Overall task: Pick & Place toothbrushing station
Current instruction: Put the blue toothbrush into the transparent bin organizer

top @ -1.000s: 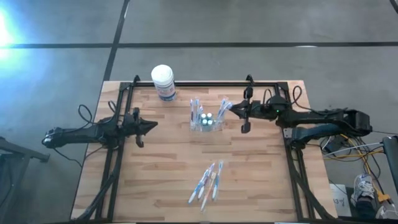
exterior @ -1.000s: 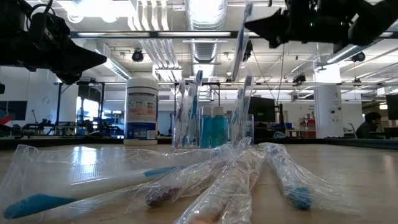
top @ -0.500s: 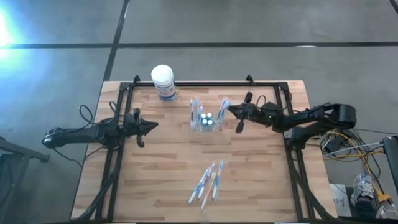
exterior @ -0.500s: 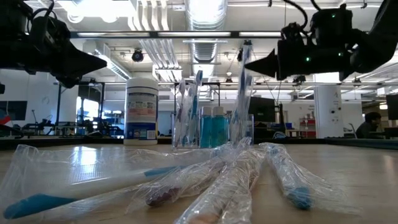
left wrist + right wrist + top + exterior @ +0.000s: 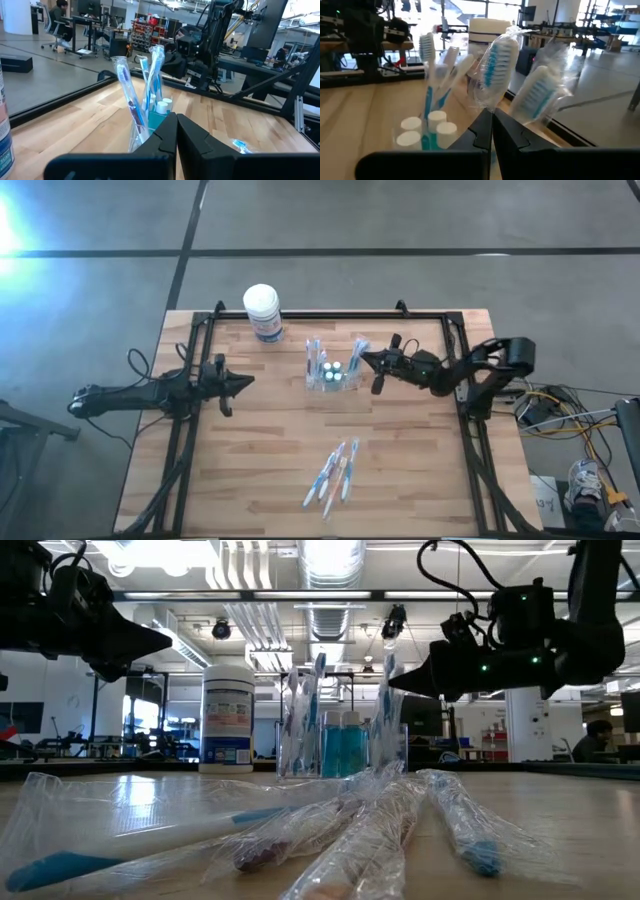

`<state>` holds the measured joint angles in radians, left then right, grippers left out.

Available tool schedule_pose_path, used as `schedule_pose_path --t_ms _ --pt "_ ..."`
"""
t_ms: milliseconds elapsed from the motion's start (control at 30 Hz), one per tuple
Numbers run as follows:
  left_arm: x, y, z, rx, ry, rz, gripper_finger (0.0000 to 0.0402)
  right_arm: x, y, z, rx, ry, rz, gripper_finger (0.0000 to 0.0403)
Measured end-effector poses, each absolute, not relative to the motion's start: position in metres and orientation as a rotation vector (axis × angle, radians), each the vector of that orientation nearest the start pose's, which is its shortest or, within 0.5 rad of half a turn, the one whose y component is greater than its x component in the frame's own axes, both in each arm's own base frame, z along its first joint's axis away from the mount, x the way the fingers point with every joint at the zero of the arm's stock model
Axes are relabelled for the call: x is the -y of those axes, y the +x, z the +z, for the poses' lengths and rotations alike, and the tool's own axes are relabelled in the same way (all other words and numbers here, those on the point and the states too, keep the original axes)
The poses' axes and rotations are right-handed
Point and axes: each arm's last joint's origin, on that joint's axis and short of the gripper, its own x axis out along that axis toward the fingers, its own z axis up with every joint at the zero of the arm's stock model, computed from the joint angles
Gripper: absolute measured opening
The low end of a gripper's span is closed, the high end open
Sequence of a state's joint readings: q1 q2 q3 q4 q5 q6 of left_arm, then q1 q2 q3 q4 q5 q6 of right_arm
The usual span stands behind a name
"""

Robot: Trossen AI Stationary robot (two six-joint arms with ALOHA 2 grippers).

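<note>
Holder position: rear centre of the bench, upright, loaded with brushes. Right hand is lowering a wrapped toothbrush into its right end; left hand waits closed, well apart. Open the fingers before approach, then grip the clear wall low, avoiding the wrapped brush heads.

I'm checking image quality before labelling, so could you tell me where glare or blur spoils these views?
High view: bright glare at the left edge, on the floor; the table is evenly lit. Low view: ceiling lights blow out the top, and the wrapped toothbrushes nearest the camera are soft. Right wrist view: the wrapped brush heads are sharp, the white tub behind is washed out.
</note>
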<state>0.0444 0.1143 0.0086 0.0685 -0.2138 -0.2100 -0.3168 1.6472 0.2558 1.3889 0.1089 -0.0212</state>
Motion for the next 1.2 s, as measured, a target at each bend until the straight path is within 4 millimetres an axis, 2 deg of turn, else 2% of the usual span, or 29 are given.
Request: schedule_pose_path --t_ms 433,833,967,1200 --pt "-0.011 0.103 0.163 -0.015 -0.208 0.259 0.0009 0.066 0.235 0.113 -0.023 -0.076 -0.393 0.0008" --pt "-0.011 0.103 0.162 -0.027 -0.218 0.26 0.0009 0.065 0.234 0.115 -0.008 -0.008 -0.385 0.0009" --pt "-0.011 0.103 0.162 -0.026 -0.236 0.26 0.0009 0.064 0.234 0.117 0.005 0.027 -0.38 0.0026" --pt "-0.01 0.103 0.161 -0.024 -0.286 0.246 0.0009 0.063 0.23 0.124 0.031 0.033 -0.375 0.0081"
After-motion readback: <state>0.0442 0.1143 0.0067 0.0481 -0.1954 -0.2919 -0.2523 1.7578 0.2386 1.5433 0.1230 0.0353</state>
